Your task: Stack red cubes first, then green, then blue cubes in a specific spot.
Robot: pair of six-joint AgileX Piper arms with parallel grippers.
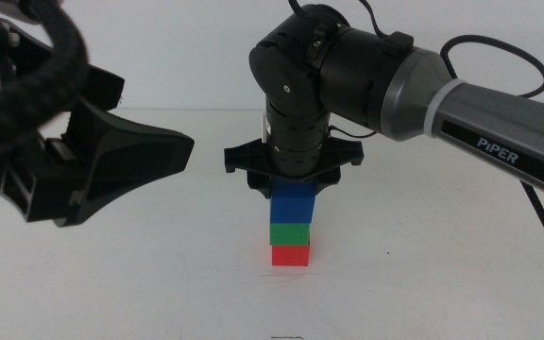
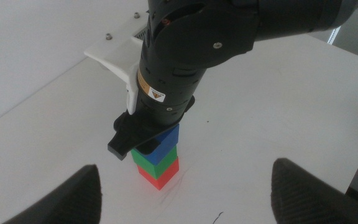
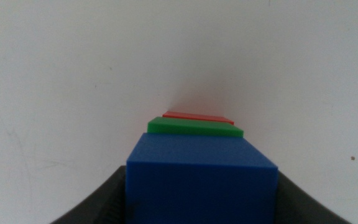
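The red cube (image 1: 289,255) sits on the white tabletop (image 1: 159,274) with the green cube (image 1: 289,232) on it and the blue cube (image 1: 294,206) on top, a straight stack of three. My right gripper (image 1: 294,192) points down over the stack, its jaws closed on the sides of the blue cube (image 3: 201,180). The right wrist view shows the green (image 3: 194,126) and red (image 3: 197,116) edges beyond it. My left gripper (image 1: 159,156) hovers open and empty to the left of the stack. Its wrist view shows the stack: blue (image 2: 165,144), green (image 2: 151,160), red (image 2: 160,174).
The right arm's dark wrist (image 1: 300,104) hangs directly above the stack. A white bracket (image 2: 114,62) is fixed on the right arm above the stack in the left wrist view. Bare white tabletop surrounds the stack.
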